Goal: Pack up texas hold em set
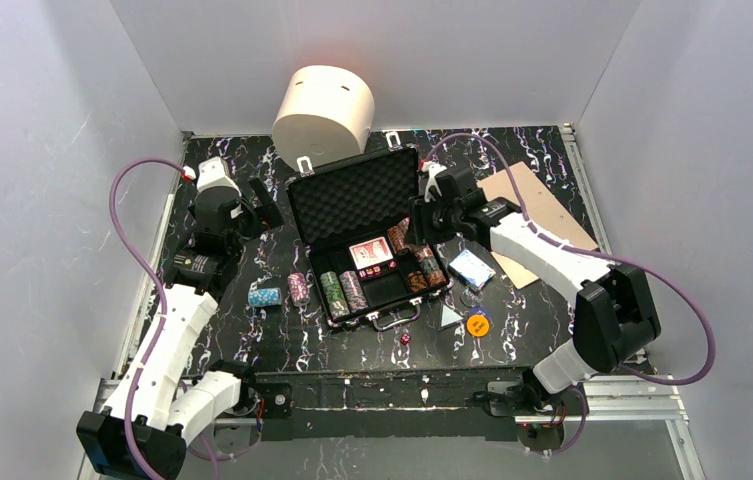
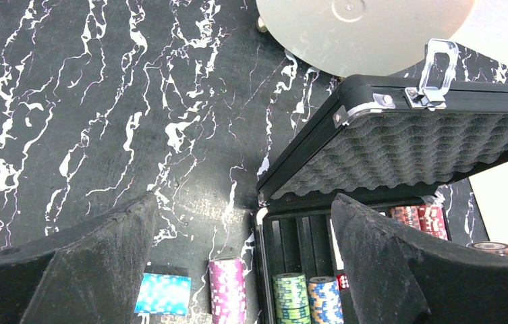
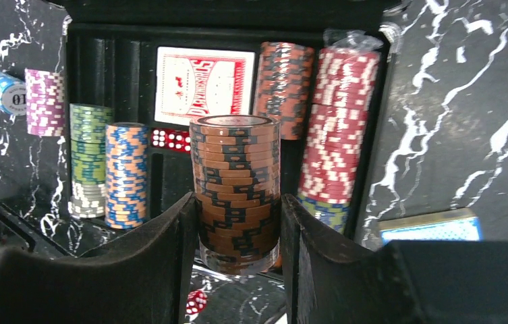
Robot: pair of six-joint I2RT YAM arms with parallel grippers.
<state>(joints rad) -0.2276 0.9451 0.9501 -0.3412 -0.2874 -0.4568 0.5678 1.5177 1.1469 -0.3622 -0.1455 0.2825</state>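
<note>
From above, the black briefcase (image 1: 357, 235) lies open in the middle of the table, its lid leaning back toward the cream cylinder (image 1: 324, 112). The left gripper (image 1: 260, 208) hangs just off the lid's left side, apart from the case. The right gripper (image 1: 420, 222) sits over the tray's right end. On the base side of the right jaws, a yellow button (image 1: 478, 324) and one red die (image 1: 404, 339) lie on the table (the tan board (image 1: 537, 215) lies on that arm's outer side).

In the left wrist view the jaws stand wide with nothing in them. Ahead of the gap a purple chip stack (image 2: 227, 290) lies on the table just outside the case wall. A light blue chip stack (image 2: 163, 294) lies by the left finger, and a green stack (image 2: 291, 297) sits in the tray by the right finger.

In the right wrist view the jaws are clamped on the sides of a brown chip stack (image 3: 236, 182). Beyond them the tray holds a red card deck (image 3: 204, 84), red dice (image 3: 170, 140) and a red chip stack (image 3: 340, 135). To the right of the jaws a blue card deck (image 3: 430, 227) lies on the table outside the case.
</note>
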